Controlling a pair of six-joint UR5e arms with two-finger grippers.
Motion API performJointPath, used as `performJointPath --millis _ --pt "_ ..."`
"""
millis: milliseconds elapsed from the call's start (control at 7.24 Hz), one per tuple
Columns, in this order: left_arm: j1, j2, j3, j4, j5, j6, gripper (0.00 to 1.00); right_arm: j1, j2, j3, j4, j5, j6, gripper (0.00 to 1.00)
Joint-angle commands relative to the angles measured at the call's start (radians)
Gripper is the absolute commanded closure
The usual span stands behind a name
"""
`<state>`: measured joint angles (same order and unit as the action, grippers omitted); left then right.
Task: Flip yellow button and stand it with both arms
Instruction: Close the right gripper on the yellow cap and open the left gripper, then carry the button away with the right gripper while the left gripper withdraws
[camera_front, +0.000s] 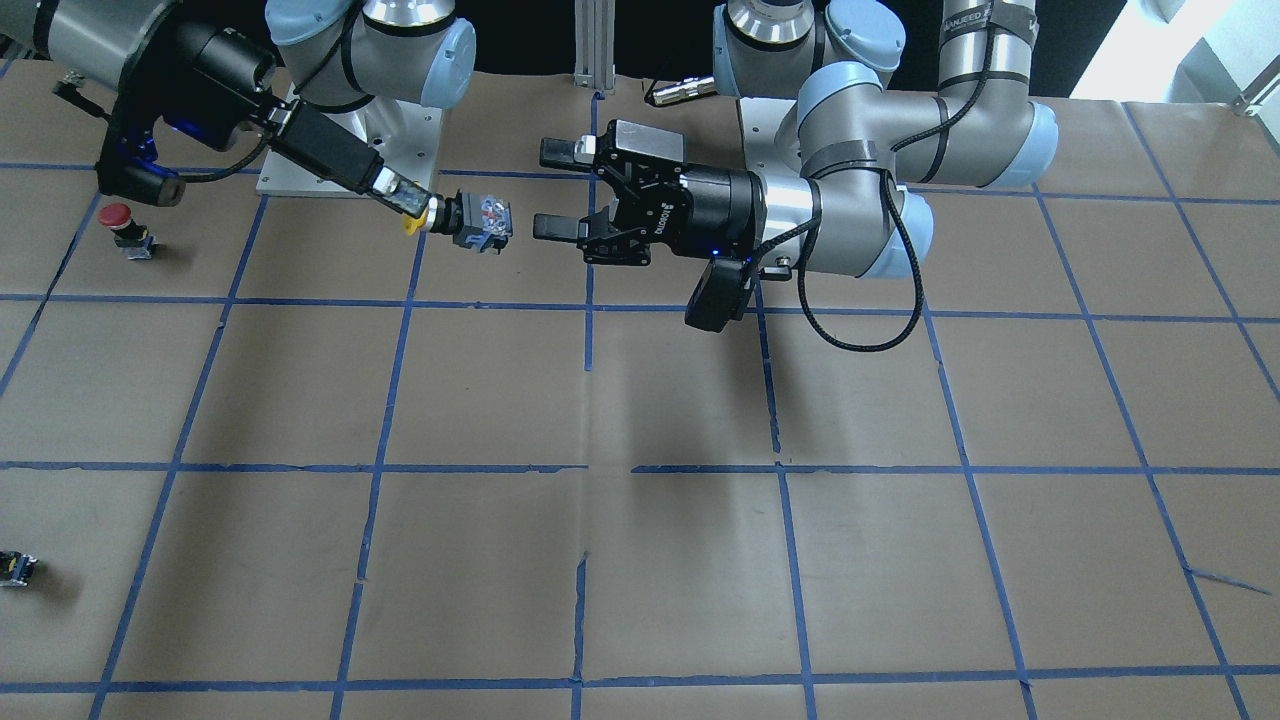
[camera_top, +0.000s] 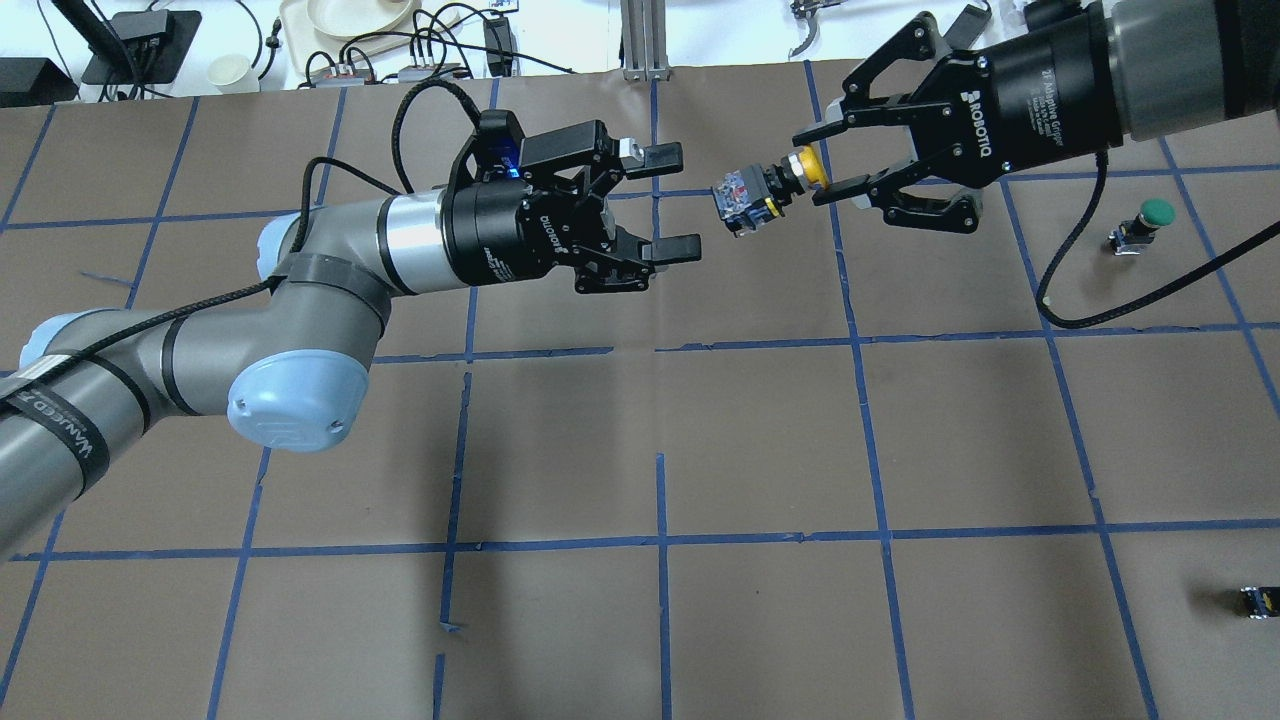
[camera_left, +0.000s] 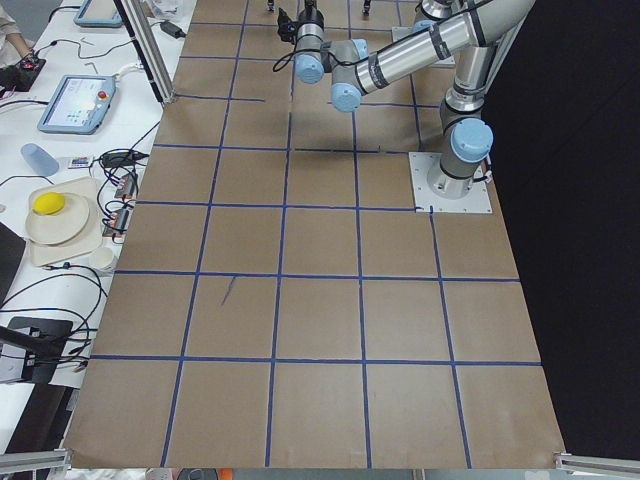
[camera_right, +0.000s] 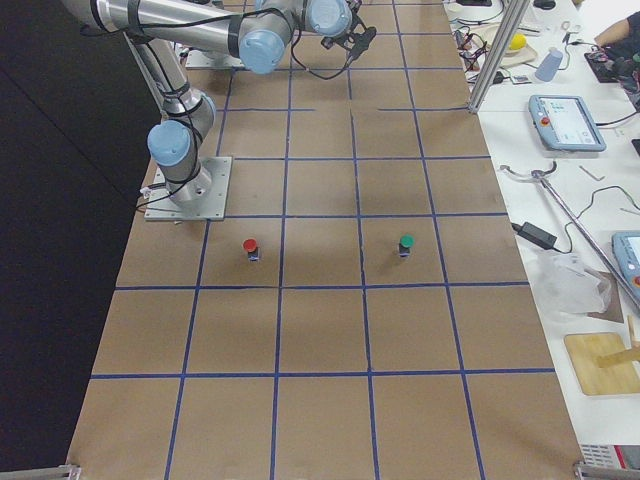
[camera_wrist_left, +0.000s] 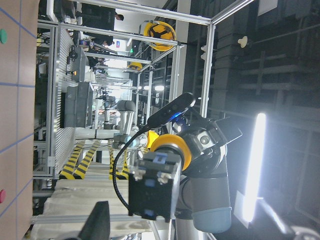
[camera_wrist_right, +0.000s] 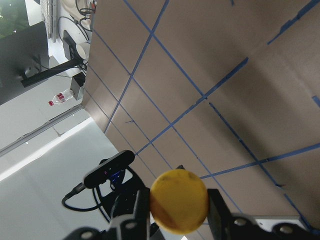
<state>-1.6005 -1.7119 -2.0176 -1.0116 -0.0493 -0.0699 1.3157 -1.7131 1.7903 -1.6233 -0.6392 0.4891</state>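
My right gripper (camera_top: 812, 167) is shut on the yellow button (camera_top: 770, 188), pinching its round yellow cap (camera_front: 413, 219). It holds the button sideways in the air above the table, black-grey body (camera_front: 482, 222) pointing at my left gripper. My left gripper (camera_top: 678, 200) is open and empty, jaws spread wide, a short gap from the body; it also shows in the front view (camera_front: 548, 190). In the left wrist view the body (camera_wrist_left: 152, 190) faces the camera. In the right wrist view the cap (camera_wrist_right: 179, 201) sits between the fingers (camera_wrist_right: 217, 212).
A red-capped button (camera_front: 120, 225) and a green-capped button (camera_top: 1150, 215) stand on the brown, blue-taped table (camera_top: 660, 440) on the robot's right side. The dark body of the red-capped button shows at the top view's right edge.
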Motion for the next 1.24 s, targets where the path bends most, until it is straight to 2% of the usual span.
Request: performJointPath --millis 0,138,276,415,553,691,829,967,1106 --pt "0.008 0.006 0.037 0.346 0.303 -0.406 0.0 -0.086 0.003 0.004 -0.005 -0.135 -0.163 0.9" --pt "0.004 0.029 0.039 0.349 0.413 -0.428 0.0 -0.13 0.012 0.009 0.041 -0.205 -0.313 0.9" --pt "-0.004 0.055 0.037 0.343 0.542 -0.429 0.01 -0.151 0.03 0.011 0.043 -0.375 -0.519 0.9" --pt "-0.027 0.051 0.036 0.34 0.715 -0.424 0.01 -0.154 0.061 0.02 0.034 -0.531 -0.725 0.92" --pt "-0.06 0.072 0.039 0.28 0.865 -0.41 0.01 -0.168 0.075 0.058 -0.021 -0.651 -0.853 0.92" --pt "-0.076 0.084 0.048 0.193 1.025 -0.371 0.01 -0.197 0.075 0.129 -0.152 -0.702 -0.956 0.92" --pt "-0.078 0.104 0.097 0.009 1.192 -0.288 0.0 -0.255 0.075 0.211 -0.261 -0.701 -1.103 0.92" --pt "-0.073 0.123 0.188 -0.184 1.33 -0.19 0.0 -0.323 0.076 0.272 -0.349 -0.691 -1.299 0.92" --pt "-0.076 0.13 0.283 -0.323 1.468 -0.16 0.0 -0.396 0.076 0.308 -0.381 -0.686 -1.48 0.92"
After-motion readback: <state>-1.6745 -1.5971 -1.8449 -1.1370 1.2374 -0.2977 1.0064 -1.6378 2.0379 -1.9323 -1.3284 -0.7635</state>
